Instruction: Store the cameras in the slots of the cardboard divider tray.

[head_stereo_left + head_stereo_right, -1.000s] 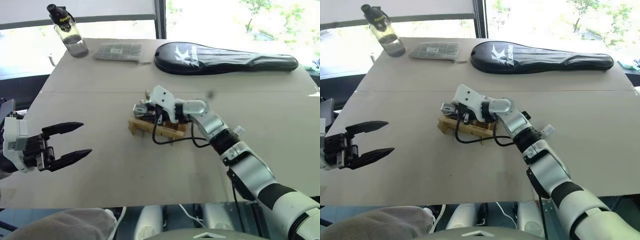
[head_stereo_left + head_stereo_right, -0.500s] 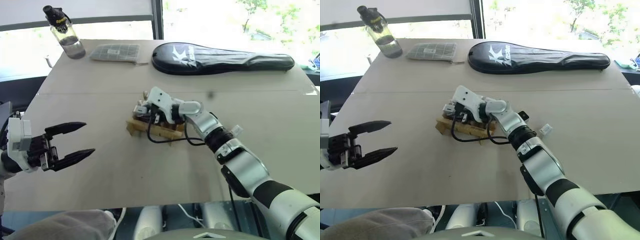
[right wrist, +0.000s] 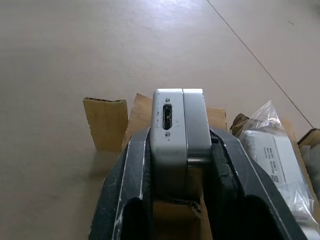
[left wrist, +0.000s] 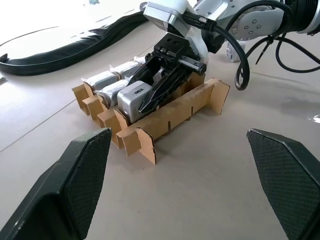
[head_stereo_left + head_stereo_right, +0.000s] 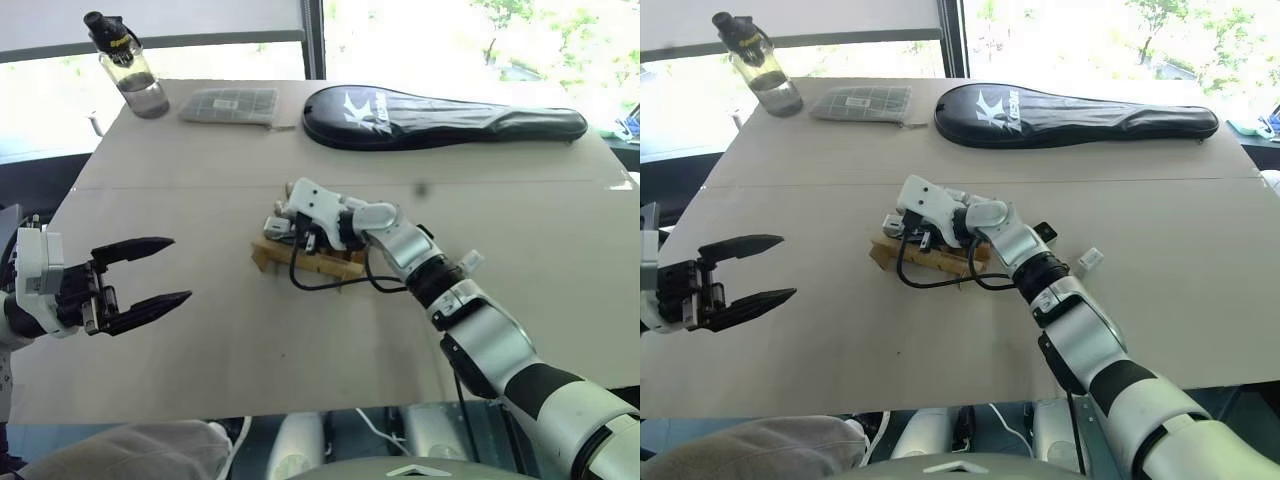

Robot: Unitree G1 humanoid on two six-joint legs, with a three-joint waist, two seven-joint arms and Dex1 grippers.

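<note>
1. Silver-grey boxy camera (image 3: 178, 135), clamped between the two black fingers of the right hand (image 4: 165, 90), sits over a slot at one end of the small tan cardboard divider tray (image 4: 172, 117); looks partly lowered in, not seated.
2. Right hand: nearly closed, pinching the camera by its sides, port end facing the wrist.
3. Left hand (image 5: 140, 285): fully spread, holding nothing, hovering well apart from the tray, on the robot's left of it.
4. Tray lies near the middle of the pale table (image 5: 300, 340). Several more cameras (image 4: 107, 85) already lie in tray slots beside the held one; at least one is wrapped in clear plastic (image 3: 272, 145).
5. Beyond the tray: long black racket case (image 5: 450, 115), grey-green gridded pouch (image 5: 233, 104), clear water bottle (image 5: 130, 68).
6. Risks:
   - camera edge catches a thin divider wall and bends it, since the fit looks tight;
   - light tray slides or tips under the push, because nothing is holding it down;
   - fingers wedge against the slot walls on release and drag the camera back out;
   - the plastic-wrapped neighbour gets snagged.
</note>
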